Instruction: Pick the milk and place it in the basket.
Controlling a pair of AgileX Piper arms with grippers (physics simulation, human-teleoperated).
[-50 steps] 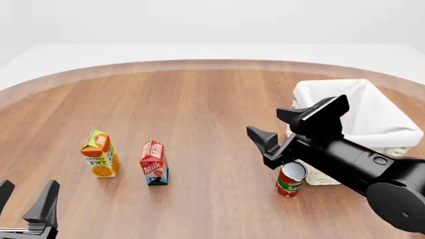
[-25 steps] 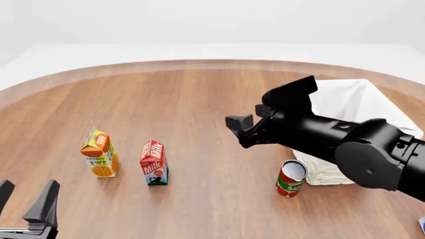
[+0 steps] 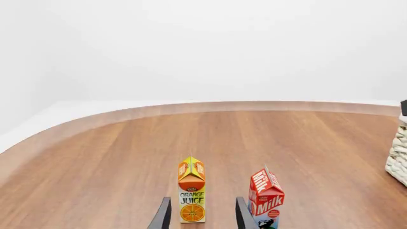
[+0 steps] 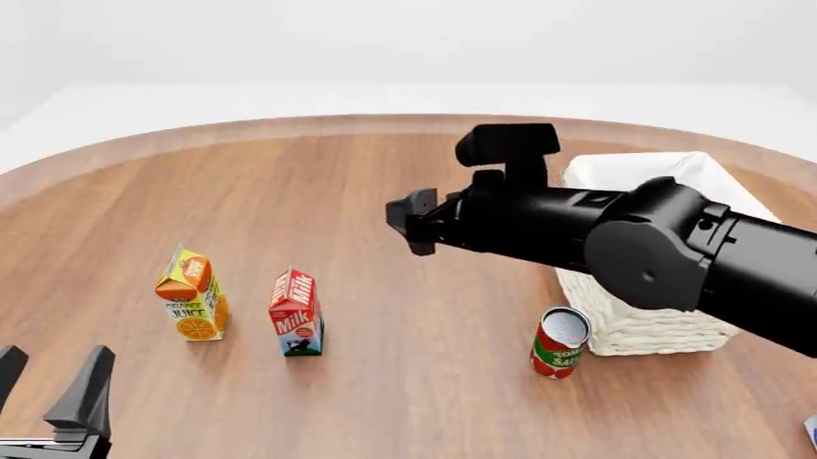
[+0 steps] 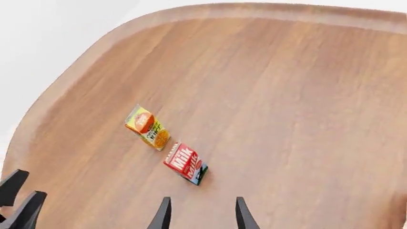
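right gripper (image 4: pixel 415 222) is hanging high over the middle of the table (image 4: pixel 383 182), fingers parted and holding nothing. the milk (image 4: pixel 297 314) is standing upright well to its left, just beside the juice carton (image 4: pixel 193 295). the basket (image 4: pixel 664 253) is sitting at the right, red can (image 4: pixel 560 342) beside it. left gripper (image 4: pixel 52 392) is idling open, empty, at the near edge.
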